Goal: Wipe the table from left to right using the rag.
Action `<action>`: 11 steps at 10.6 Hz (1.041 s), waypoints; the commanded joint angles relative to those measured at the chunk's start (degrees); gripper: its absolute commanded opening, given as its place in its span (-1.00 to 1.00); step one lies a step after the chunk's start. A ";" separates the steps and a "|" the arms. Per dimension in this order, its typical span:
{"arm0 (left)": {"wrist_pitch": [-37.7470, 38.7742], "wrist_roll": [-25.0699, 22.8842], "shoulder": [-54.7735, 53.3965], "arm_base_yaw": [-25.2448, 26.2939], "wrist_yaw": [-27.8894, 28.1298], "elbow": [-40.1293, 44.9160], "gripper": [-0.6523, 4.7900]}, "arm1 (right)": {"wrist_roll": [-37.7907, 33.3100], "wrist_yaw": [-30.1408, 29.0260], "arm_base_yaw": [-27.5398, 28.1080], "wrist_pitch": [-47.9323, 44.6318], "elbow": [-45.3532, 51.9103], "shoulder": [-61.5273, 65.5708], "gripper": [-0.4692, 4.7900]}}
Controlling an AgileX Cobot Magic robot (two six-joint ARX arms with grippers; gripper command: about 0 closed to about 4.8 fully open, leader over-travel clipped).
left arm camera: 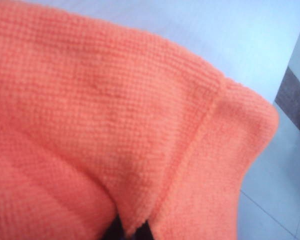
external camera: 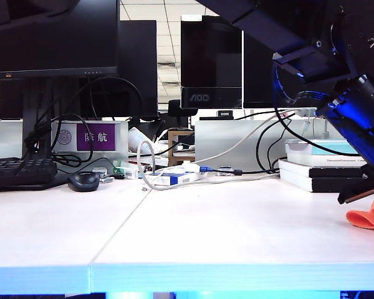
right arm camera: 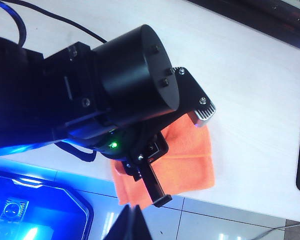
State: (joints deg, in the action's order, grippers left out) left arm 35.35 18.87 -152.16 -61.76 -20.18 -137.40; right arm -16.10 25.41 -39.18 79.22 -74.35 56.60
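Exterior view: left gripper (right arm camera: 197, 112) sits at the table's (external camera: 237, 230) far right edge, fingers clamped on the orange rag (external camera: 369, 219). Right gripper (right arm camera: 132, 220) hangs above; can't tell its fingers. Farther back, a monitor (external camera: 210, 62) reads "AOC".

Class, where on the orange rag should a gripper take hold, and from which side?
Pinch a raised fold of the rag from above: it lies limp on the table, no stiff edge. The left gripper clamps one at the table's right end; the right gripper hovers above.
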 commanded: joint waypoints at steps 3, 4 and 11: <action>-4.09 1.42 -1.05 -0.22 0.63 0.37 -0.78 | -0.39 0.02 -0.07 -0.13 -0.24 -0.15 -0.83; -4.22 1.25 -1.03 -0.24 0.61 0.35 -0.78 | -0.39 0.02 -0.07 -0.13 -0.24 -0.15 -0.82; 3.26 1.05 -0.55 0.22 -3.28 -12.68 -0.15 | -0.39 2.03 0.02 -0.24 -0.28 -1.31 -0.83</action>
State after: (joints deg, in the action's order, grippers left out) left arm 37.15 20.16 -152.97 -61.56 -22.96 -148.64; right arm -16.12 26.89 -39.18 79.22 -74.35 55.81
